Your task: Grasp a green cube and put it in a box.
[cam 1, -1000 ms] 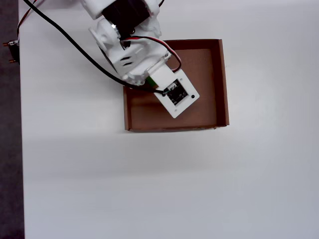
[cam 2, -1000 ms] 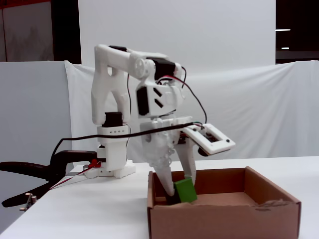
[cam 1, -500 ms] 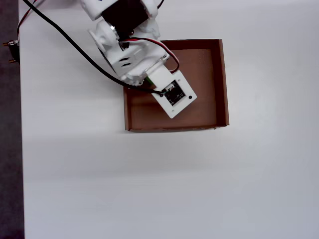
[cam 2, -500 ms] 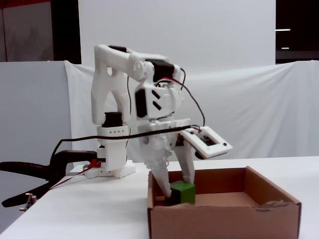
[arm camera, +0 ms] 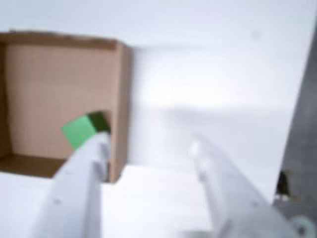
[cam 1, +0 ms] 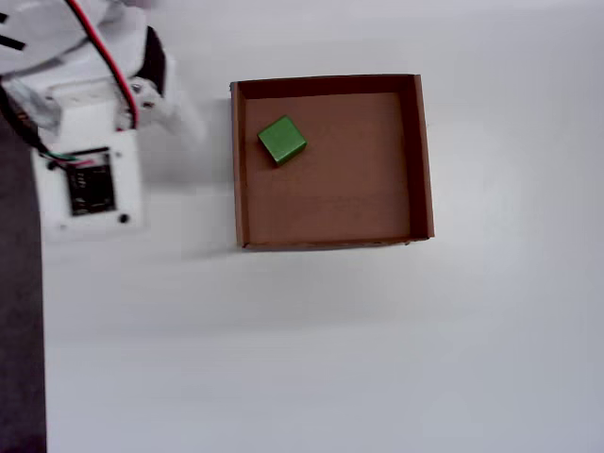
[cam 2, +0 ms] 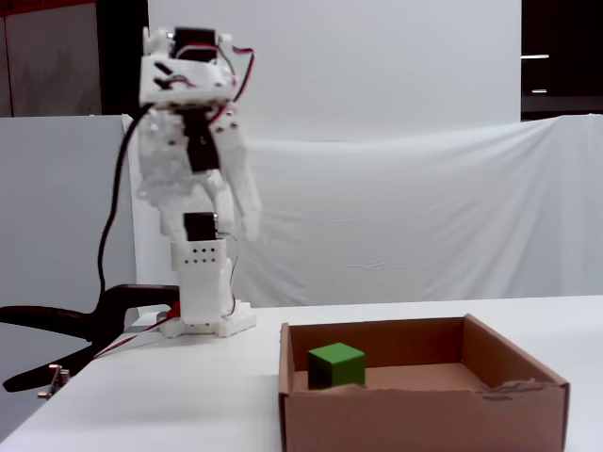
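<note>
The green cube (cam 1: 281, 140) rests flat on the floor of the brown cardboard box (cam 1: 423, 160), near its upper left corner in the overhead view. From the fixed view the cube (cam 2: 336, 364) sits behind the box's front wall (cam 2: 424, 414), at its left end. My gripper (cam 2: 236, 212) is raised over the table, just beside the box. In the wrist view the gripper (arm camera: 146, 146) is open and empty, with the cube (arm camera: 79, 130) and the box (arm camera: 119, 99) to its left. Overhead, the gripper (cam 1: 179, 118) is blurred, left of the box.
A black clamp (cam 2: 57, 325) holds the arm's base at the table's left end. The table's left edge (cam 1: 42, 330) borders dark floor. White table surface (cam 1: 377, 349) surrounds the box. A white cloth backdrop (cam 2: 424, 217) hangs behind.
The gripper let go of the green cube, which now lies on the box floor. The arm lifted out of the box and swung back to the left.
</note>
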Robot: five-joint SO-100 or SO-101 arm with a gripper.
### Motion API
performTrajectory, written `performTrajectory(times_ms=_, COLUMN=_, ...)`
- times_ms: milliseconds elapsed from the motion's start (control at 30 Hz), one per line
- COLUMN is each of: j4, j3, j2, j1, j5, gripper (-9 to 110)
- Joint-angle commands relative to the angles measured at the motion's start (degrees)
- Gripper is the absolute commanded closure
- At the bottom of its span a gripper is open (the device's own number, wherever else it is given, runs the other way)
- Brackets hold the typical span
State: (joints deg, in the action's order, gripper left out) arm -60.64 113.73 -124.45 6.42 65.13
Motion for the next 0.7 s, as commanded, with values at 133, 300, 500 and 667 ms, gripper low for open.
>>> performTrajectory(times_ms=133, j4=-1.8, j3=20.4, j2=-22.9, j1=-14.4, j5=-1.4, gripper=80)
performTrajectory(times_ms=300, j4=-1.7, j3=34.8, j2=-35.2, j1=-16.9, j5=-8.8, gripper=80)
performTrajectory(times_ms=500, j4=-3.8, j3=48.6, j2=-49.3, j1=-16.4, j5=-11.2, gripper=80)
performTrajectory(times_ms=667, j4=-3.4, j3=56.6, j2=-56.7, j1=-15.2, j5=-12.8, gripper=80)
